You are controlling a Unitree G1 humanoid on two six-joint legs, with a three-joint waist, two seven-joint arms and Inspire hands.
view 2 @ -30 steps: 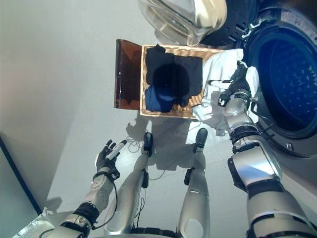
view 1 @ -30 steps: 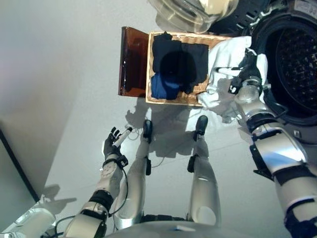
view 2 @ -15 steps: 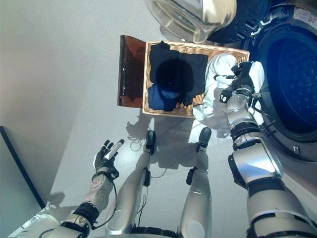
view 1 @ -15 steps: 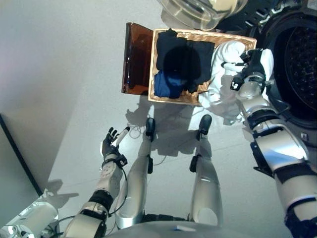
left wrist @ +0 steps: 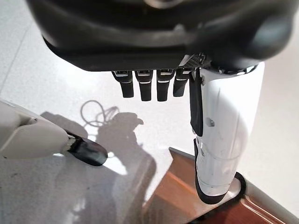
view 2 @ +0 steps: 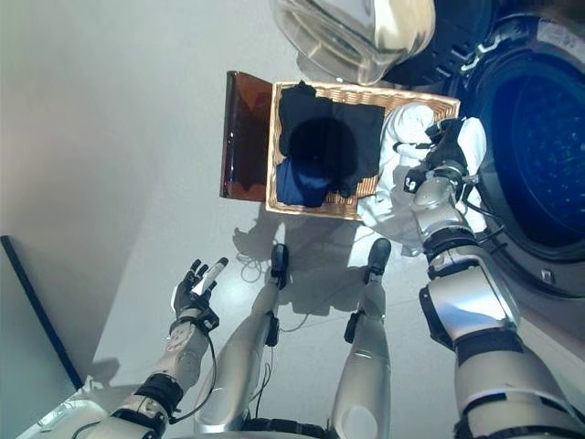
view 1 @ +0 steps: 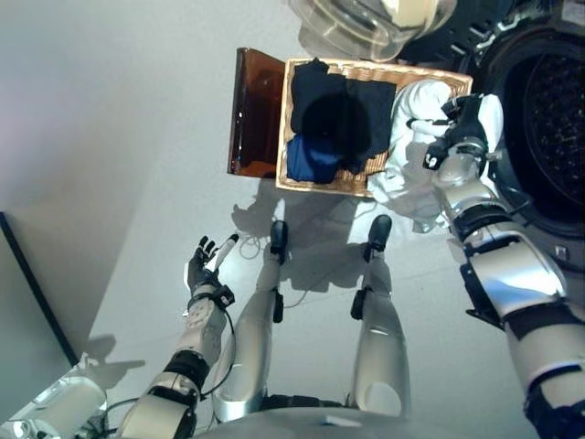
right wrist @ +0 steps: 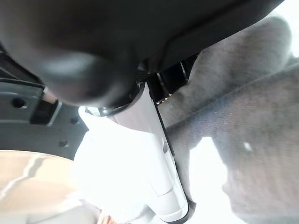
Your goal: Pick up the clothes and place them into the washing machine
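My right hand (view 1: 462, 123) is shut on a white garment (view 1: 411, 160), which hangs over the right end of the wicker basket (view 1: 329, 186), just left of the washing machine's open drum (view 1: 553, 119). The right wrist view shows the white-covered thumb (right wrist: 156, 158) against pale cloth (right wrist: 243, 130). Dark clothes (view 1: 338, 110) and a blue garment (view 1: 311, 160) lie in the basket. My left hand (view 1: 206, 265) hangs open and empty low on the left, over the floor.
The basket's brown lid (view 1: 254, 114) stands open on its left side. The washer's glass door (view 1: 366, 18) is swung open above the basket. A grey wall (view 1: 73, 137) runs along the left, and pale floor lies in front of the basket.
The whole picture has shifted slightly. My right hand stays by the drum's rim with the white garment, which now looks more bunched. The left hand has barely moved.
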